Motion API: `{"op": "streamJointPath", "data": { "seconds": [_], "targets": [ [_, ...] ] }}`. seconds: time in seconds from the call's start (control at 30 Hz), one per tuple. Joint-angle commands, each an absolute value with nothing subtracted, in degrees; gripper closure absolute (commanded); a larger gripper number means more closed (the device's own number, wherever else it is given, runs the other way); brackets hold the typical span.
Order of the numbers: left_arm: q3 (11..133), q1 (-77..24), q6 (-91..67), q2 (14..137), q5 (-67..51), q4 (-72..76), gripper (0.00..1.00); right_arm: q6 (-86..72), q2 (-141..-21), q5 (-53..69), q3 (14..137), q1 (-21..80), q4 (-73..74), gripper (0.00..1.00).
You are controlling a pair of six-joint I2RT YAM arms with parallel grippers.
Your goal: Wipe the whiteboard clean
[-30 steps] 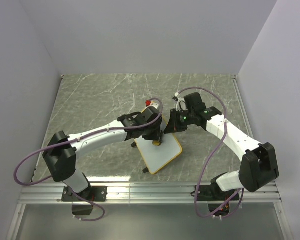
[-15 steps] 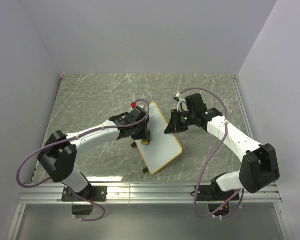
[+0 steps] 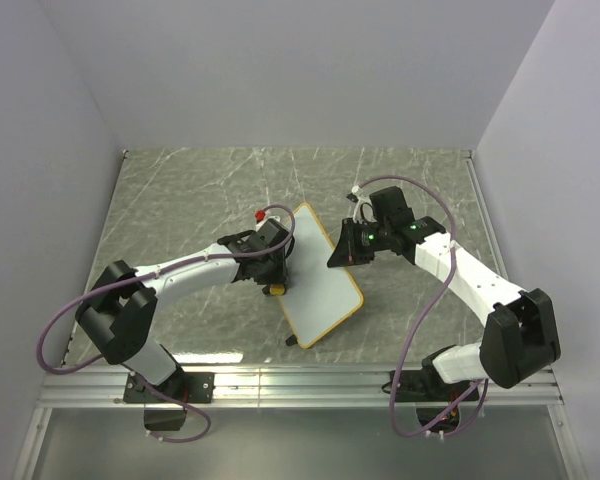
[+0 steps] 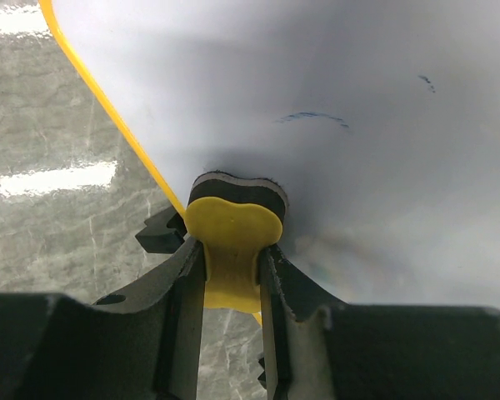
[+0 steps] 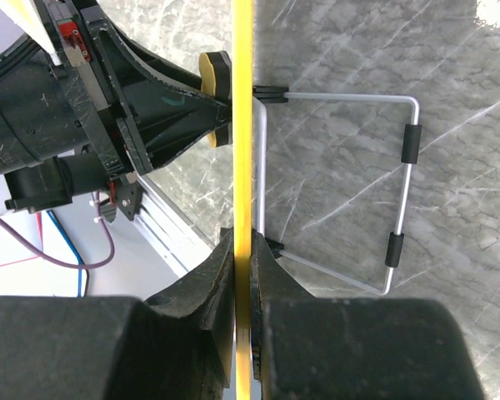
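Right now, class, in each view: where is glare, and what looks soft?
Left wrist: glare patches on the table, left; dark shadow around the eraser on the whiteboard. Right wrist: near fingers soft, glare top right. Top external: bright strip at the table's near edge.

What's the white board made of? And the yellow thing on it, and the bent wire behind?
The whiteboard looks like smooth glossy coated board, since light sheens off it, with a yellow plastic-looking rim. The yellow eraser seems moulded plastic over a dark, felt-like pad. The wire stand looks like shiny metal with black sleeves, maybe rubber.
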State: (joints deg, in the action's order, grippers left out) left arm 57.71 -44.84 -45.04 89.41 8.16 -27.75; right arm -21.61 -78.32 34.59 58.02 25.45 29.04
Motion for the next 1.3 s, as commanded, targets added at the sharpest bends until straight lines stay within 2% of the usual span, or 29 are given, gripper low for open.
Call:
{"op": "streamJointPath", "data": {
  "seconds": [0.0, 0.37, 0.43, 0.47, 0.53, 0.57, 0.6, 0.63, 0.93, 1.13, 1.2, 1.27],
  "targets": [
    [58.2, -45.2, -44.9, 89.2, 8.8, -22.1, 1.0, -19.2, -77.3, 35.8, 57.7, 27.6, 28.0, 1.0],
    [61.7, -44.0, -43.3, 86.5, 10.1, -23.6, 1.0, -19.8, -75.9, 34.7, 56.3, 27.6, 27.8, 1.0],
    [62.6, -43.8, -43.0, 85.9, 10.3, -23.9, 0.97, -19.6, -75.8, 34.4, 56.2, 27.5, 28.0, 0.99],
    [62.8, -43.7, -43.0, 85.7, 10.5, -24.2, 0.97, -19.6, -75.7, 34.1, 56.2, 27.5, 28.4, 0.8],
    [63.8, -43.2, -42.7, 85.0, 11.5, -24.6, 1.0, -19.7, -75.3, 33.3, 56.2, 27.6, 28.6, 0.61],
    [64.3, -42.7, -42.5, 83.9, 11.9, -25.0, 1.0, -19.7, -75.0, 32.4, 56.3, 27.5, 29.0, 0.25],
    [64.5, -42.2, -42.0, 83.2, 12.0, -25.1, 1.0, -19.7, -74.7, 31.9, 56.3, 27.6, 29.0, 0.07],
    [64.8, -41.7, -41.8, 81.8, 12.1, -25.3, 1.0, -19.6, -74.4, 31.6, 56.3, 27.6, 29.4, 0.01],
    [64.2, -30.1, -37.2, 76.7, 12.7, -26.5, 1.0, -19.2, -72.3, 26.6, 58.4, 27.5, 32.4, 0.0],
    [57.6, -20.6, -34.3, 82.5, 12.3, -23.5, 0.97, -22.0, -66.5, 16.1, 62.0, 27.6, 35.8, 0.0],
    [55.4, -19.0, -33.8, 84.4, 13.0, -22.6, 0.85, -23.5, -64.6, 13.8, 62.9, 27.6, 36.4, 0.0],
    [54.1, -18.5, -33.8, 85.9, 13.7, -21.2, 0.66, -24.5, -61.8, 10.7, 64.2, 27.6, 37.3, 0.0]
  ]
}}
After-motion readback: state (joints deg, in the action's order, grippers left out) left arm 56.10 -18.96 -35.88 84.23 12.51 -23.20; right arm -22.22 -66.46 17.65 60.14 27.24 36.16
